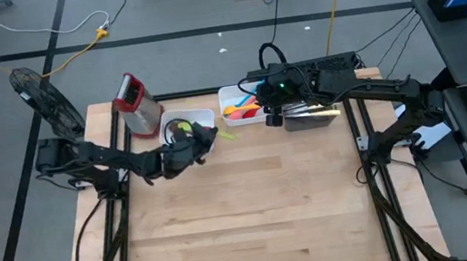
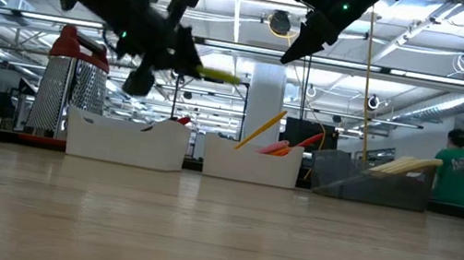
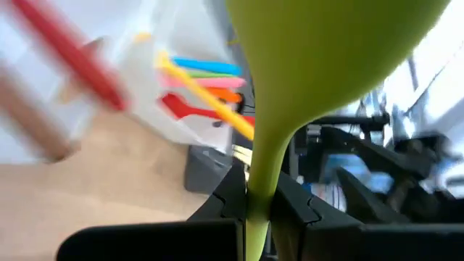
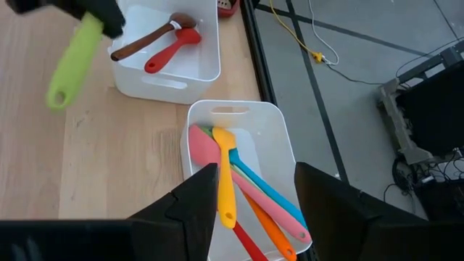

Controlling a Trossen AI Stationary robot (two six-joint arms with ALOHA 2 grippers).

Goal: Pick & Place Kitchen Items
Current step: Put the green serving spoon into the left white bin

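Note:
My left gripper (image 1: 207,141) is shut on a yellow-green utensil (image 1: 228,134), in the air by the near right corner of the left white tray (image 1: 204,114). That tray holds a brown spoon (image 4: 141,42) and a red spoon (image 4: 172,45). My right gripper (image 4: 254,217) hangs open and empty above the middle white tray (image 4: 279,119). In that tray lie pink, yellow (image 4: 226,174), blue, orange and red spatulas. My left gripper pinches the green utensil's narrow part (image 3: 255,190) between its two fingers, just where it widens. The fingers come nearly level from the table's left side and lie along the utensil. Its handle end (image 4: 69,69) sticks out past the fingertips toward the right, clear of table and trays.
A red-topped metal grater (image 1: 136,103) stands at the far left behind the left tray. A dark tray (image 1: 314,117) with pale-handled knives sits right of the middle tray. The wooden tabletop (image 1: 254,210) stretches bare toward the near edge.

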